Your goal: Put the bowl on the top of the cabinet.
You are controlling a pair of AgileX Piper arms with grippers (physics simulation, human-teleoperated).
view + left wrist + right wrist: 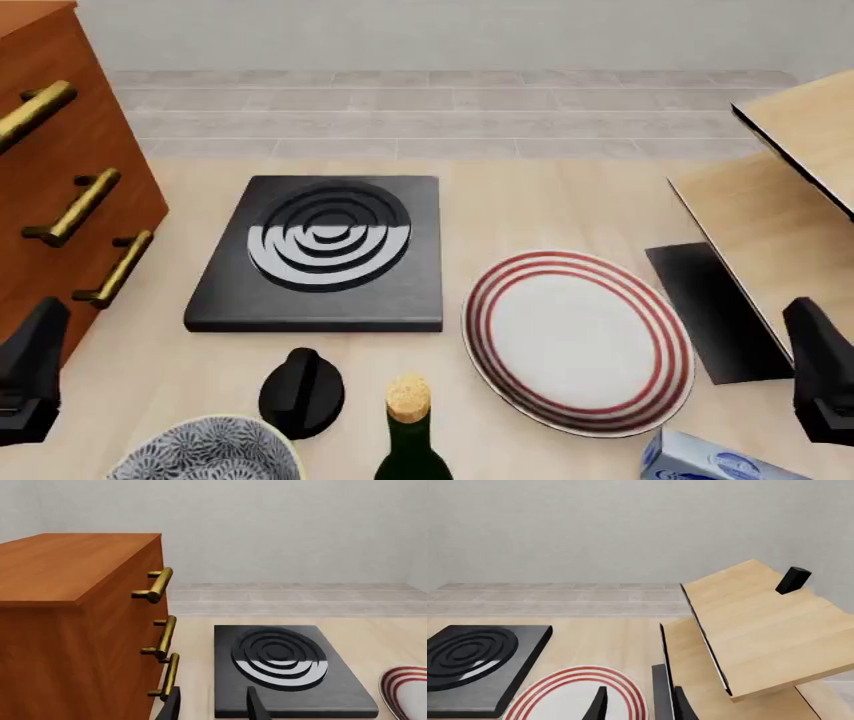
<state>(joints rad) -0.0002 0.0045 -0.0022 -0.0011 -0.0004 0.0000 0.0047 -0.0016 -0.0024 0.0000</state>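
The bowl (203,455), pale with a dense blue floral pattern, stands at the near edge of the table and is cut off by the frame in the front view. The reddish-brown cabinet (54,140) with brass bar handles rises at the far left, and its flat top (60,565) shows in the left wrist view. My left gripper (213,707) is open and empty, level with the cabinet's front, left of the bowl and apart from it. My right gripper (639,707) is open and empty to the right of the plate, beside the shelf unit.
A black stove plate (327,250) with concentric rings lies mid-table. A red-ringed white plate (581,340) sits to its right. A black knob (300,392) and a corked bottle (411,435) stand close right of the bowl. A blue carton (714,462) lies near right. A light-wood shelf unit (787,190) stands at right.
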